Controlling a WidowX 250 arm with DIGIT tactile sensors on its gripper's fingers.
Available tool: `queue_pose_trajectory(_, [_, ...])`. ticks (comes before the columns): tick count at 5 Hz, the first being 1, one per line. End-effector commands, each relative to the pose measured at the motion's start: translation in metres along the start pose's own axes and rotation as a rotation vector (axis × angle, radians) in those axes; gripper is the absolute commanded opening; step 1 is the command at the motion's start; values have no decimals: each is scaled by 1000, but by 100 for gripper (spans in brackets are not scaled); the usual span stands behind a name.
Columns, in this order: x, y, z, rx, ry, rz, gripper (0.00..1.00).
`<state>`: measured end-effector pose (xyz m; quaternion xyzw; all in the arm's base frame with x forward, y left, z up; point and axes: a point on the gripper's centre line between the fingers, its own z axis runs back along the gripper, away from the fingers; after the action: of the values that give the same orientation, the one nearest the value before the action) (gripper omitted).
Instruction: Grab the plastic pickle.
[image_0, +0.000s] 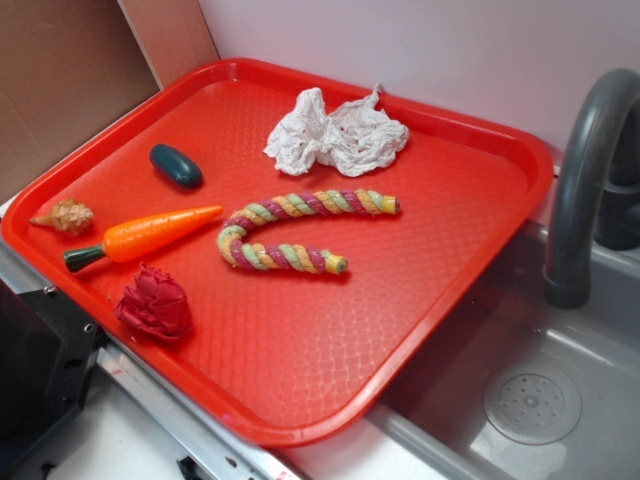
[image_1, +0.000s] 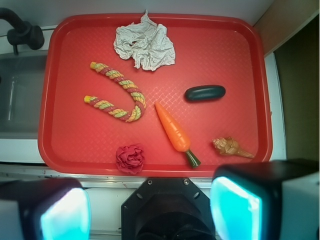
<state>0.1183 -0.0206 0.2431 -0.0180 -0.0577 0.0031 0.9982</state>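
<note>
The plastic pickle (image_0: 176, 165) is a small dark teal-green oval lying on the red tray (image_0: 400, 300) near its far left side; it also shows in the wrist view (image_1: 205, 93). The orange carrot (image_0: 150, 235) lies just in front of it, and in the wrist view (image_1: 175, 131) below and left of it. My gripper (image_1: 150, 210) is open and empty, high above the tray's near edge, with its fingers (image_1: 235, 210) wide apart at the bottom of the wrist view. The gripper does not show in the exterior view.
On the tray lie a crumpled white paper (image_0: 335, 135), a braided coloured rope (image_0: 290, 230), a red cloth flower (image_0: 155, 305) and a tan seashell (image_0: 65, 216). A grey sink (image_0: 530, 400) with a dark faucet (image_0: 580, 170) sits right of the tray.
</note>
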Motion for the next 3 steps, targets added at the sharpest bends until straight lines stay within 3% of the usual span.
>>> queue_pose_trajectory(1, [0,0,0,0,0,0,100])
queue_pose_trajectory(2, [24,31,-16,8,-24,189,100])
queue_pose_trajectory(3, [31,57,-29,28,-79,390,100])
